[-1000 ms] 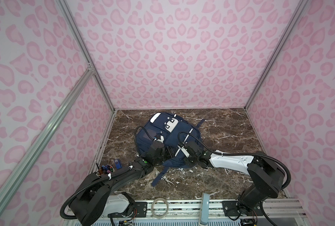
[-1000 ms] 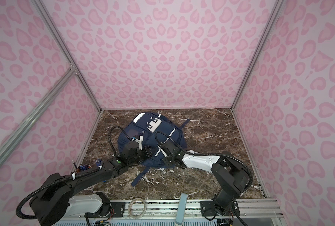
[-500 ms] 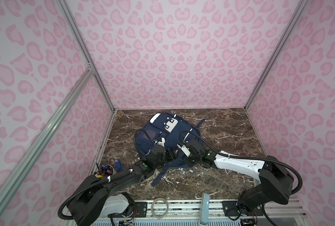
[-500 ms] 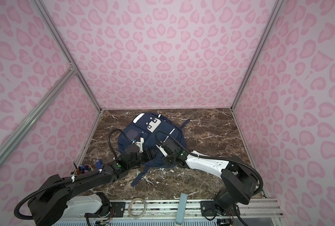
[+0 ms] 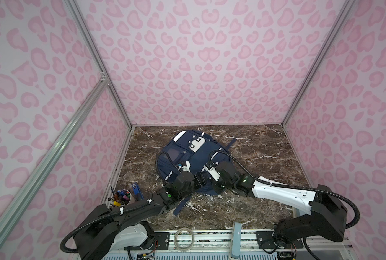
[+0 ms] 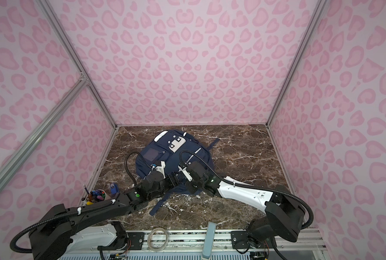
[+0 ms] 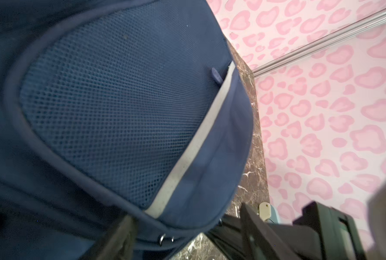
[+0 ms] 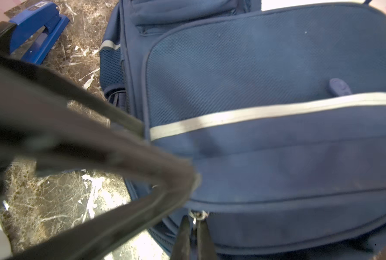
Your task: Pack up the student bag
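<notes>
While the student bag (image 5: 194, 155) lay flat on the marble table (image 5: 266, 144), a little left of the middle, both my claws were at its near edge. My right claw (image 8: 193, 221) was fully closed, and its two thin fingers pinched the metal ring of a zipper pull (image 8: 197, 215) on the bag's lower seam. My left claw (image 5: 199, 180), just beside it, had its jaws apart; whether it touched the fabric I could not tell. A cup of pens (image 5: 122, 198) stood well apart, by the left wall.
</notes>
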Robot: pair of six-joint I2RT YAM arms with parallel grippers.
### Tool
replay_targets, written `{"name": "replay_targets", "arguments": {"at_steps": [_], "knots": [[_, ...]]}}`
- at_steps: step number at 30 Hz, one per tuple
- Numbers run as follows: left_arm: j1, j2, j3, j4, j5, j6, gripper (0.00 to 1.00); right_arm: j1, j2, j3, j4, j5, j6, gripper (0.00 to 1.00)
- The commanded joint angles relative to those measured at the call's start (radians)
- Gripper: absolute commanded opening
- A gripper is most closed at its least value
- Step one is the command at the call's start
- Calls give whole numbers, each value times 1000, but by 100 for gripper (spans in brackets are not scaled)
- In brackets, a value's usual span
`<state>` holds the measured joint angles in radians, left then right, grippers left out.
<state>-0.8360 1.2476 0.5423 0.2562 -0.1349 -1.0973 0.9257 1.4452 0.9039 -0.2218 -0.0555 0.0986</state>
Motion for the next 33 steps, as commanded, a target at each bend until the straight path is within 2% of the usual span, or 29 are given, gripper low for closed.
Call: {"name": "replay_targets", "arguments": {"at_steps": [1, 2, 3, 6, 11, 16, 22, 26, 30, 33], "knots": [[32, 44, 26, 47, 17, 31, 40, 5, -8, -11, 83, -33, 15, 0], [37, 44, 29, 43, 16, 39, 20, 1, -9, -16, 84, -27, 16, 0], [43, 40, 36, 37, 27, 55, 5, -9, -13, -23, 84, -27, 16, 0], [63, 8, 30, 9, 71, 72, 4, -46, -20, -36, 63, 4, 6, 0], [88, -100, -19, -49, 134, 74, 4, -145, -3, -34, 13, 165, 0, 0], [135, -173, -49, -105, 222, 97, 4, -262, 45, -3, 48, 185, 9, 0], [217, -197, -70, -186, 290, 177, 4, -383, 116, 73, 66, 141, 6, 0], [349, -216, -57, -263, 249, 262, 4, -356, 61, 57, -18, 137, 26, 0], [476, -152, 13, -261, 285, 316, 3, -225, -26, -1, -118, 178, 57, 0], [530, -63, 100, -265, 258, 359, 3, -123, -56, -29, -148, 118, 105, 0]]}}
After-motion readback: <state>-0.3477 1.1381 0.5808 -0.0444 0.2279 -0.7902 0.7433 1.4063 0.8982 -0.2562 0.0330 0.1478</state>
